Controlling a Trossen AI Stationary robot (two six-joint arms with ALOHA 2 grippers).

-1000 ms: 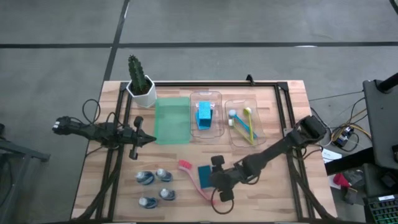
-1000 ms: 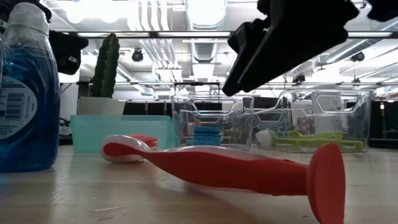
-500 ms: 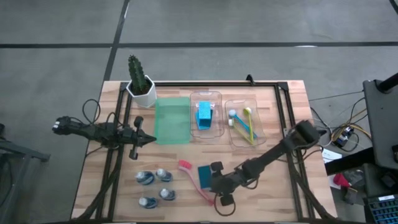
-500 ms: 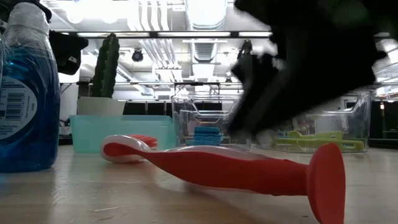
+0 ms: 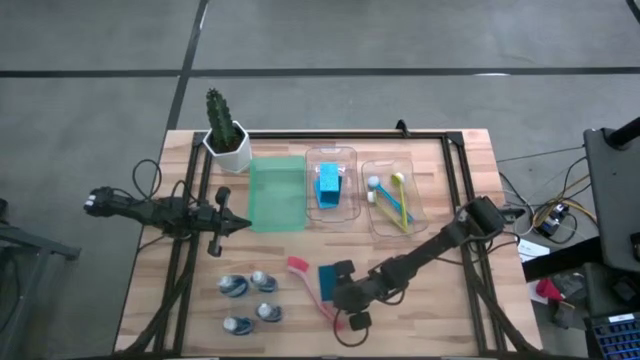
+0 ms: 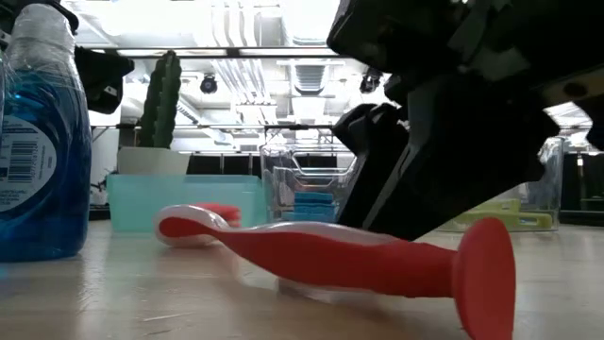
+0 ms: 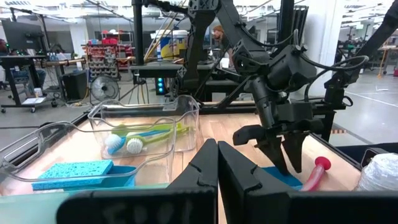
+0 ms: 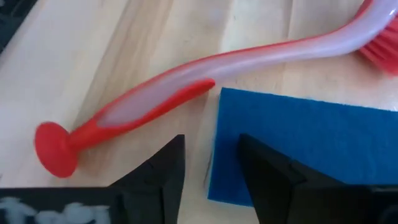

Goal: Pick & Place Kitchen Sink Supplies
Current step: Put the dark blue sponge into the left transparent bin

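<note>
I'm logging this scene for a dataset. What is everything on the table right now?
Cactus: 1, green, white pot, far left corner.
Green tray: 1, beside the cactus.
Clear trays: 2, right of green tray.
Sponges in tray: 2, blue.
Small brushes: 3, two yellow-green and one blue, rightmost tray.
Bottles: 4, blue-white, near left.
Long brush: 1, pink, near middle.
Flat sponge: 1, blue, beside it.
Left gripper: shut, waiting left.
Right gripper: open, over flat sponge.

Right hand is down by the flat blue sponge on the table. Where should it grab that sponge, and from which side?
Take the flat blue rectangular sponge across its short exposed edge, coming from above, probably. It lies flat, and the right hand already straddles that edge, fingers open. The pink long-handled plastic brush curves close alongside, so keep clear of it.
</note>
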